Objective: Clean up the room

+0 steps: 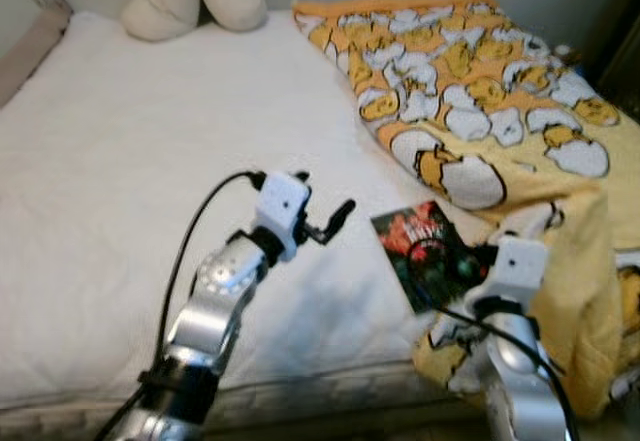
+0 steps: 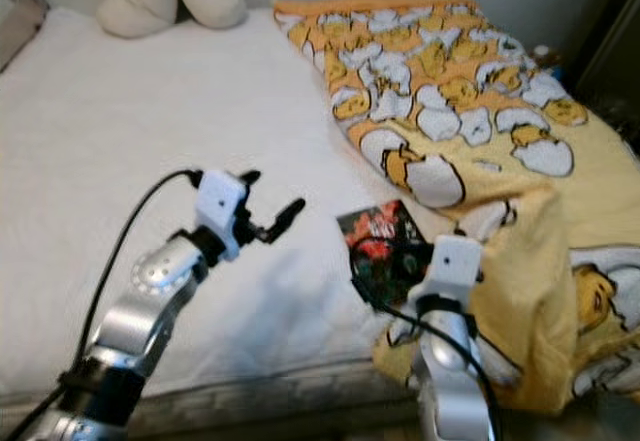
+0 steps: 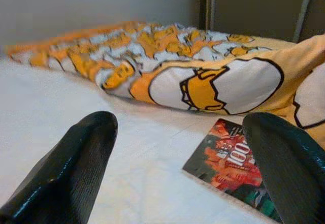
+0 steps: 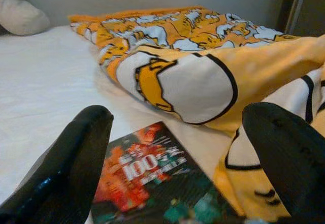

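Dark book (image 1: 432, 251), red "100" cover.

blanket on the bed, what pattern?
The blanket is yellow-orange, printed with white cracked eggshells holding yellow yolk figures outlined in black; clearest in the left eye view.

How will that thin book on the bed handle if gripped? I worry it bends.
The book lies flat and thin on the soft mattress, so it probably flexes. Its glossy-looking cover may slip between the fingers.
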Robot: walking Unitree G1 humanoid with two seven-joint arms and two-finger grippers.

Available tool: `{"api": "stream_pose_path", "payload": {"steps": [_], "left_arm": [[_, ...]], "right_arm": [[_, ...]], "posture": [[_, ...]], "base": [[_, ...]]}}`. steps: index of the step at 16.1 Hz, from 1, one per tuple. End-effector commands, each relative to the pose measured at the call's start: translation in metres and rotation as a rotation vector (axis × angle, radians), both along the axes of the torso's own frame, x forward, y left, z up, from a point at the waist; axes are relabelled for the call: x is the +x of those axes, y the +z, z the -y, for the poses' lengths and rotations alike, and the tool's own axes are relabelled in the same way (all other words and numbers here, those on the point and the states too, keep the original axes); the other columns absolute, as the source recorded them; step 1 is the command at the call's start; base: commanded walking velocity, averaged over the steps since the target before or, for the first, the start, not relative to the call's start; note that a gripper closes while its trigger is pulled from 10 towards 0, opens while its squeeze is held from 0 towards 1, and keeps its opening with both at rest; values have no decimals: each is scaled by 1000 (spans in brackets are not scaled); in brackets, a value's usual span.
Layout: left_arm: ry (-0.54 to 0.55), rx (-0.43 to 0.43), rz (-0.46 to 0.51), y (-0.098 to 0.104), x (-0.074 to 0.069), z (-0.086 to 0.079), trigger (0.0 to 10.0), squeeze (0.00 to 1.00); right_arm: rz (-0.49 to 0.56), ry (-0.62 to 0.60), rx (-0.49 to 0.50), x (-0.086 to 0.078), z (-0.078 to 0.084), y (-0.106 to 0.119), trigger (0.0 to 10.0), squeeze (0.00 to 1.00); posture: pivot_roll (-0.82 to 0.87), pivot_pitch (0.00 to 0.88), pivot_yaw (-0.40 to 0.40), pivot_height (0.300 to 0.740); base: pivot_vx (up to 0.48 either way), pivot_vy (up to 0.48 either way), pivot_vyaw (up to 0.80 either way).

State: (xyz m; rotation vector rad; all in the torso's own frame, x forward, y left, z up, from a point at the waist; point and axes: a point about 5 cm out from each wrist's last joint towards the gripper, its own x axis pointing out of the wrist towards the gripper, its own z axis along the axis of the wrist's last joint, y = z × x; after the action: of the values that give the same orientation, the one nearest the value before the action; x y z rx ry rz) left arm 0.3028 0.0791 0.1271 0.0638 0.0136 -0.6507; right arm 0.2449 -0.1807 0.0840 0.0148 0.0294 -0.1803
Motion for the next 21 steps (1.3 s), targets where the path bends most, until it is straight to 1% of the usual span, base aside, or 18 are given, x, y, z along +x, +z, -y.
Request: {"api": "stream_pose_path", "payload": {"steps": [1, 2, 3, 4, 5, 6, 7, 9, 11, 13, 15, 16, 18, 19, 20, 21], "left_arm": [[1, -33, -121, -10, 3, 4, 10000, 0], [22, -82, -245, -19, 9, 2, 10000, 0], [19, -97, -279, -22, 11, 2, 10000, 0], [15, -99, -278, -22, 14, 1, 10000, 0], [11, -94, -257, -20, 14, 1, 10000, 0], [9, -54, -177, -14, 12, 2, 10000, 0], [-5, -39, -110, -8, 10, 4, 10000, 0], [-32, -94, -46, 6, 6, 11, 10000, 0], [-46, -93, -36, 7, 4, 13, 10000, 0], [-51, -80, -41, 3, 2, 14, 10000, 0], [-29, -71, -51, 0, 4, 11, 10000, 0], [-7, -74, -55, 0, 6, 9, 10000, 0], [38, -77, -85, -3, 10, 5, 10000, 0], [94, -108, -179, -12, 14, -1, 10000, 0], [142, -158, -310, -24, 18, -8, 10000, 0], [156, -180, -386, -34, 18, -11, 10000, 0]], "right_arm": [[-1, -22, -7, -2, 7, 0, 10000, 0], [4, -26, -10, -3, 8, 2, 10000, 0], [7, -28, -11, -4, 9, 3, 10000, 0], [25, -26, -40, -6, 12, 8, 10000, 0], [29, -24, -56, -8, 14, 9, 10000, 0], [26, -38, -65, -10, 18, 9, 10000, 0], [19, -56, -60, -11, 21, 8, 10000, 0], [22, -58, -53, -9, 18, 8, 10000, 0], [22, -57, -50, -10, 17, 8, 10000, 0], [18, -51, -47, -11, 15, 7, 10000, 0], [21, -45, -50, -12, 14, 8, 10000, 0], [22, -23, -55, -13, 14, 9, 10000, 0], [12, 17, -57, -17, 14, 8, 10000, 0], [-8, 67, -49, -21, 14, 7, 10000, 0], [-23, 102, -40, -27, 16, 6, 10000, 0], [-27, 101, -42, -31, 20, 7, 10000, 0]], "posture": [[-94, 0, 28, 714], [-101, 0, 27, 714], [-110, 0, 29, 714], [-122, 0, 33, 714], [-127, 0, 36, 714], [-131, 0, 39, 714], [-133, 0, 41, 714], [-130, 0, 47, 714], [-127, 0, 47, 714], [-123, 0, 47, 714], [-124, 0, 47, 714], [-126, 0, 47, 714], [-129, 0, 46, 714], [-136, 0, 46, 714], [-138, 0, 46, 714], [-143, 0, 45, 714]], "base": [[0, 0, 0], [0, 0, 0], [0, 0, 0], [0, 0, 0], [0, 0, 0], [0, 0, 0], [0, 0, 0], [0, -474, 0], [0, -465, 0], [0, -454, 0], [0, -450, 0], [0, -439, 0], [296, -375, 0], [0, 0, 0], [0, 0, 0], [0, 0, 0]]}}
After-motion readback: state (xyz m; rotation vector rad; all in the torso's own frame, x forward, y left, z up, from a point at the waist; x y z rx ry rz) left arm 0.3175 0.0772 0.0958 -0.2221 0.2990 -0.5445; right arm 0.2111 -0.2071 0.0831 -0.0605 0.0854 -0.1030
